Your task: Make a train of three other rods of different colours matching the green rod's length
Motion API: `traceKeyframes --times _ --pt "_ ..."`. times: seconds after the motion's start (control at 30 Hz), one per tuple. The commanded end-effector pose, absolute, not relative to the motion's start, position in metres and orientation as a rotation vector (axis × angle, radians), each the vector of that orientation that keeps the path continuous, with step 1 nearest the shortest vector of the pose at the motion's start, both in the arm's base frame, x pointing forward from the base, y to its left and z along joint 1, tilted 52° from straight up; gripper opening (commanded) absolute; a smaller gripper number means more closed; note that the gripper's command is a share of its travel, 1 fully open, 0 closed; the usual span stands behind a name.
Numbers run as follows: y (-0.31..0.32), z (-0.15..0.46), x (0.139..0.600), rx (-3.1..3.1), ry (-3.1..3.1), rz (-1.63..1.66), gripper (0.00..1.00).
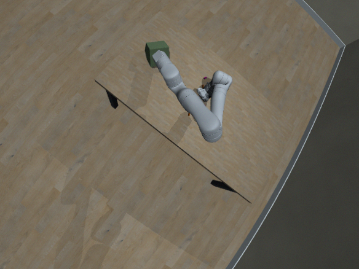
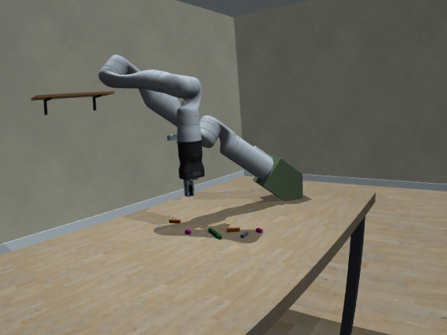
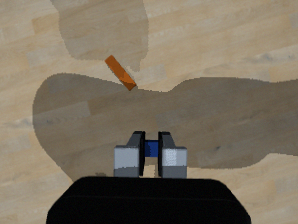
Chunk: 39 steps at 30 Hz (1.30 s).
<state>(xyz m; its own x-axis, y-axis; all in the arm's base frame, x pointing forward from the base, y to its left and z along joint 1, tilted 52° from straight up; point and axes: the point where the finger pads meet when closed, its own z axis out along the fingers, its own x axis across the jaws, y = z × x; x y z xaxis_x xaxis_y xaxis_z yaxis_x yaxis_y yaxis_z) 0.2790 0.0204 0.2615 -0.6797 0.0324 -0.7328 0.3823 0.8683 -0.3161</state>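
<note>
My gripper [image 2: 189, 194] [image 3: 151, 146] is shut on a short blue rod [image 3: 151, 149] and holds it well above the table. The green rod [image 2: 214, 233] lies alone, slanting. To its right are an orange rod [image 1: 203, 86] [image 2: 233, 229], the grey rod [image 2: 244, 235] and a magenta rod [image 1: 205, 78] [image 2: 259, 230], separate and not in one line. To its left are another magenta rod [image 2: 187, 232] and a second orange rod [image 1: 189, 114] [image 2: 174, 221] [image 3: 120, 73], which lies ahead of the fingers in the wrist view. The arm hides most of the rods in the top view.
The green base block [image 1: 157, 52] [image 2: 285, 180] stands on the table [image 1: 246, 159] [image 2: 153, 283]. The arm arches high over the table and casts shadows around the rods. A wall shelf [image 2: 73, 95] hangs beyond the table.
</note>
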Motion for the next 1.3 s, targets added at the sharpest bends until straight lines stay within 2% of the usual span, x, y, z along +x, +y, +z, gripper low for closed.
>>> traceKeyframes --times 0.0,0.8,1.27 --pt "0.015 0.267 0.279 0.307 2.268 -0.560 0.24" --pt "0.011 0.267 0.281 0.299 2.270 -0.564 0.24" --pt "-0.010 0.241 0.308 0.299 2.270 -0.564 0.24"
